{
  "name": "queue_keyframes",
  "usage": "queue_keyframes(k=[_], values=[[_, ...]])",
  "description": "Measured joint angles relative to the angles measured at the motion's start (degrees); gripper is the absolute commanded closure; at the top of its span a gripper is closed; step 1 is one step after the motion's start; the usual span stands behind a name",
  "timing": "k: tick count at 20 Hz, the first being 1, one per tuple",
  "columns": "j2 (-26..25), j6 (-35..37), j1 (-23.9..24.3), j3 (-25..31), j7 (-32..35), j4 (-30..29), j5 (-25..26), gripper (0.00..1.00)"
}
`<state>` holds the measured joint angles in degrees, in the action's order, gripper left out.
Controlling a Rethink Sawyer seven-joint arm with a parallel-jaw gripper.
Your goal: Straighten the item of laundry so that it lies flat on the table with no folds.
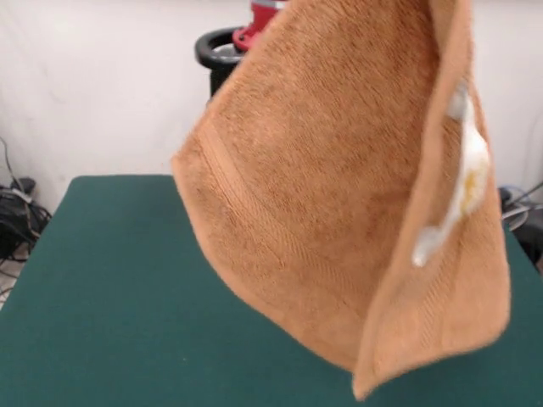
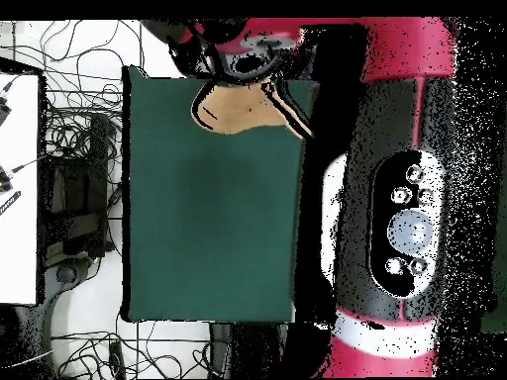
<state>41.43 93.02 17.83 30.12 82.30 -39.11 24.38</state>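
The one tool (image 2: 245, 67) sits above the hanging cloth, its grip impossible to make out, and the single orange-tan towel (image 1: 339, 195) dangles folded, one white tag (image 1: 462, 182) showing, over the one green worktop (image 1: 110, 305).

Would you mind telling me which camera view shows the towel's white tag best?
The front view: the white tag shows plainly on the hanging towel, near its folded right side. The overhead view shows only a small tan patch of towel by the arm, with no tag visible.
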Motion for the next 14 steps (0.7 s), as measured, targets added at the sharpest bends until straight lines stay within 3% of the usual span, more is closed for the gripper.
queue_keyframes(k=[3, 10, 14], values=[[-4.5, 0.0, -1.8, 1.5, 0.0, 6.7, 2.9, 1.0], [-10.9, 1.4, -4.2, 5.6, 0.0, 16.1, 9.3, 1.0], [-13.2, 1.9, -4.6, 7.4, 0.0, 18.4, 11.1, 1.0]])
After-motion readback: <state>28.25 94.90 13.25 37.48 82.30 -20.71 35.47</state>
